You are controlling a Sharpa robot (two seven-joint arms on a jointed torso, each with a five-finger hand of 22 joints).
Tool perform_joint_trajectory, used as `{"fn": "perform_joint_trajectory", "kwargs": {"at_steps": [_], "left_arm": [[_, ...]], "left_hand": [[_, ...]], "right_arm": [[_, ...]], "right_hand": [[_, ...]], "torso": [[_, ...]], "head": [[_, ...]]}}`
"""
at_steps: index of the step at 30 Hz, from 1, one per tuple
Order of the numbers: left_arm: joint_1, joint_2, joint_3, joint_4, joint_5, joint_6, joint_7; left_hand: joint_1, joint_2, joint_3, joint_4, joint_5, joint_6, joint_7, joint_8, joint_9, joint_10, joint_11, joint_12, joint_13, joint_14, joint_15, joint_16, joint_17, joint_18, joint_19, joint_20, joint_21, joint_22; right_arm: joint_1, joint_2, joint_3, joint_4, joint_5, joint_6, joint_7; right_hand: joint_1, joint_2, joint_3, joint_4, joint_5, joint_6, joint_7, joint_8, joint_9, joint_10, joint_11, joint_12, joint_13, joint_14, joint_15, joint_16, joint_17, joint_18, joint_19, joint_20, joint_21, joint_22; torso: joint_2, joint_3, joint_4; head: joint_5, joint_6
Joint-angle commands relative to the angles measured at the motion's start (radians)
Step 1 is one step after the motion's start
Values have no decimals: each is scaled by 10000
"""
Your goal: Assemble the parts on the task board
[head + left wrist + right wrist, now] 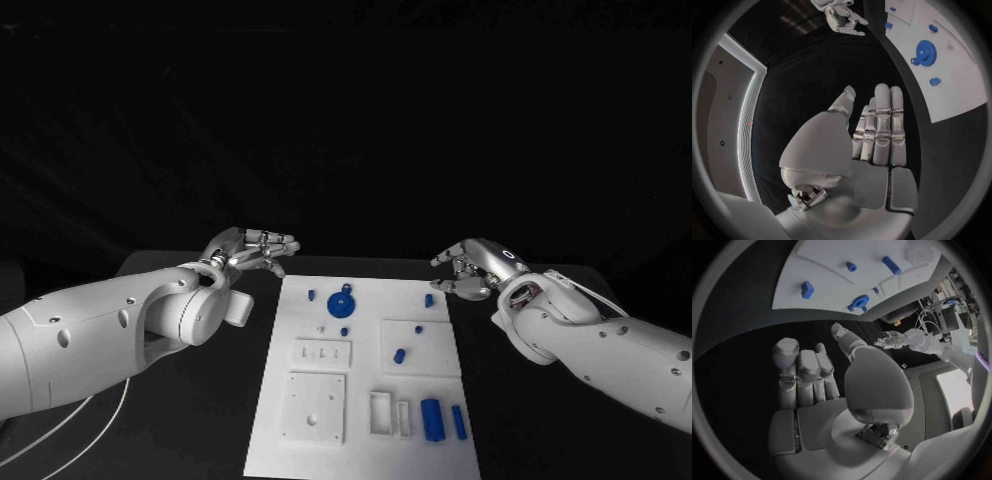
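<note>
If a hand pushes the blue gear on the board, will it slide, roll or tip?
The blue gear seems to lie flat on the board, so it would probably slide, not roll or tip. It looks like stiff plastic, likely light. Its thin edge may be hard to pinch.

White arms (101, 335), silver hands (253, 250)

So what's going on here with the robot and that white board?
Nothing is being handled yet. The left hand and the right hand hover empty over the black table, one on each side of the task board's far end. The blue parts, including a gear, lie untouched on the board.
</note>
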Motion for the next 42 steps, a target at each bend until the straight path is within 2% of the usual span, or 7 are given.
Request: {"fn": "perform_joint_trajectory", "kwargs": {"at_steps": [1,3,9,18,22,30,42], "left_arm": [[-15,4,2,37,-82,503,338],[-25,7,1,40,-116,586,363],[-73,27,-1,29,-238,691,405],[-129,71,-2,-23,-300,768,364],[-141,87,-2,-39,-326,778,330],[-149,112,-2,-57,-366,797,279],[-151,125,-1,-70,-397,797,219]], "left_hand": [[27,79,-25,-66,-17,73,-20,55,9,242,-74,-5,13,-3,-79,32,22,-33,-35,-65,-24,15],[14,57,-39,-70,-14,69,-17,55,8,233,-67,-2,15,-23,-74,22,24,-54,-45,-73,-33,15],[-33,-78,-168,-134,0,-19,68,55,8,-729,186,-8,15,2,43,5,20,12,-25,18,-56,12],[-34,-61,-238,-206,3,-57,81,54,7,-993,231,-14,12,42,54,21,22,59,-3,50,-52,22],[-33,-50,-255,-227,1,-91,84,54,6,-1069,242,-13,12,72,53,52,33,66,6,51,-45,30],[-38,-40,-271,-240,7,-113,88,53,6,-1106,247,-12,13,81,50,94,50,70,14,50,-37,41],[-45,-28,-280,-238,-1,-130,93,52,5,-1118,250,-12,13,74,50,120,59,70,13,49,-34,49]], "right_arm": [[-102,-24,20,-340,1167,628,1351],[-183,22,33,-666,1332,745,1551],[-432,324,46,-1535,1683,912,1982],[-577,880,49,-2462,1903,842,2171],[-602,1082,50,-2737,1939,877,2163],[-633,1406,51,-3148,1980,928,2129],[-639,1746,52,-3520,2049,1091,2143]], "right_hand": [[166,80,-270,-96,145,-115,19,2,-12,-95,-6,-56,-21,-47,13,-53,-13,141,429,47,-58,934],[186,78,-322,-153,237,-141,25,-4,-15,-111,-1,-66,-32,-56,16,-58,-14,143,420,51,-66,933],[312,206,-610,-331,391,-556,121,-3,-13,-190,59,-127,-99,-89,59,-73,-20,173,391,93,-109,925],[286,318,-861,-340,430,-718,156,1,-8,-196,87,-81,-101,-90,84,-30,11,204,392,122,-56,936],[275,331,-872,-327,451,-713,154,1,-8,-200,86,-76,-102,-90,84,-24,17,206,394,123,-39,938],[207,400,-826,-274,422,-629,142,3,-6,-216,81,-63,-103,-98,83,-17,24,211,384,126,-46,936],[119,495,-678,-213,367,-529,128,0,-9,-199,71,-4,-76,-92,76,16,58,201,378,119,2,943]], "torso": [[-22,79,-107],[-16,117,-142],[23,217,-154],[76,277,-108],[98,292,-93],[89,268,-90],[76,259,-102]], "head": [[-35,-22],[-7,-28],[20,-16],[63,-64],[50,-61],[45,-98],[63,-134]]}}
